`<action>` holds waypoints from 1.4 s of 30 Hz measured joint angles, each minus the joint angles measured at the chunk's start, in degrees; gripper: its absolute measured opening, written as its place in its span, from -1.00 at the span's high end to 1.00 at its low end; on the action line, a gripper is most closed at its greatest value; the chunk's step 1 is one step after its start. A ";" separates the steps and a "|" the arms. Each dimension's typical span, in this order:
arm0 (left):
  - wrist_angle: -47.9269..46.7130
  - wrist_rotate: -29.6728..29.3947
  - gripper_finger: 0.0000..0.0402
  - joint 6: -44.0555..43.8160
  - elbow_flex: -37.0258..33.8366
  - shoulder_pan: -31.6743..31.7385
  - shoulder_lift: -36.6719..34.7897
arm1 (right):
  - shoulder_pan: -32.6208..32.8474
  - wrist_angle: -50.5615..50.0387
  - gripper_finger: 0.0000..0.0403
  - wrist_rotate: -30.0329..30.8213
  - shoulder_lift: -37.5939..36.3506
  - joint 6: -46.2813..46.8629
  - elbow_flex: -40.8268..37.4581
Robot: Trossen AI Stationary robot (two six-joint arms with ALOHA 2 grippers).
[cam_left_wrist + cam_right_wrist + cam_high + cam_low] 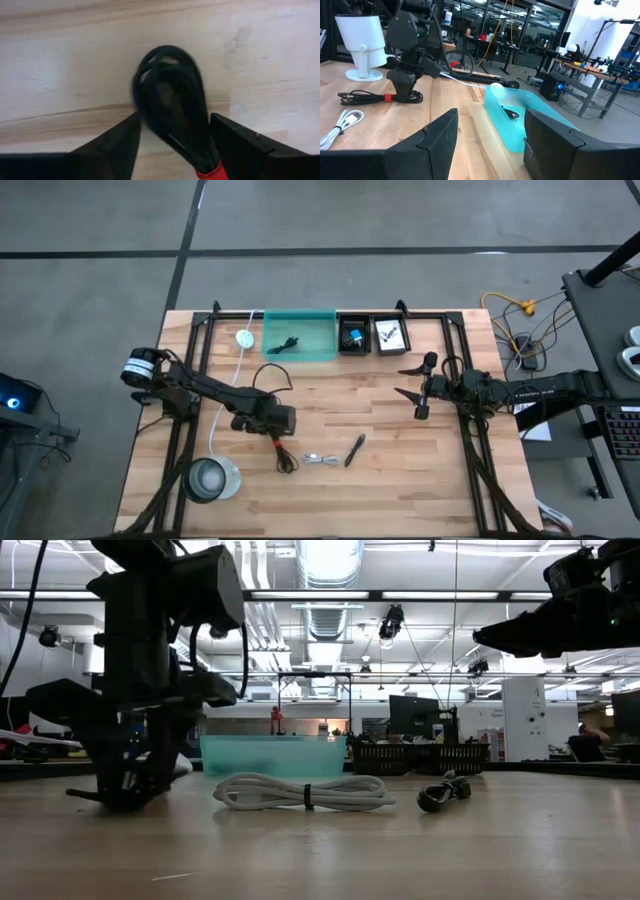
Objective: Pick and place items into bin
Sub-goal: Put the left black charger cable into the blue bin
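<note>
A black cable (284,457) with a red tie (215,172) lies coiled on the wood table. My left gripper (175,125) is down over it, open, with one finger on each side of the coil; the right wrist view shows it (402,94) standing on the table there. A silvery cable (320,459) and a small bundled black cable (355,450) lie just to the right. The teal bin (299,352) sits at the far edge with a dark item (288,345) inside. My right gripper (408,382) hovers open above the table's right half. My left gripper comes from above, pointing down, and its fingers (117,145) lie across the black cable's coil (172,95) beside the red tie. The cable lies flat on the table. Whether the fingers touch it, I cannot tell.
Two small black trays (352,336) (390,336) stand right of the bin. A white lamp-like cylinder (208,480) sits near the table's near left corner. A long white cord with a round disc (243,337) runs along the left. Bare wood lies between the grippers.
</note>
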 joint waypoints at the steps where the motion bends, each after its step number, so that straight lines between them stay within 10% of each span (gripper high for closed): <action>1: -0.11 0.30 -0.02 0.54 -0.04 0.00 0.00 | 0.00 0.00 -0.07 -0.02 0.00 -0.02 0.00; 13: 0.23 1.65 0.93 11.88 1.67 0.50 -0.15 | -0.02 0.04 -0.07 0.00 0.00 -1.00 0.00; 32: 2.20 -18.24 0.97 64.96 23.33 11.54 -3.43 | -0.02 0.95 -0.07 0.02 0.00 -2.56 0.00; 42: 19.10 -21.86 0.97 97.83 25.62 21.52 -3.43 | -0.02 0.67 -0.07 0.03 0.01 1.19 0.00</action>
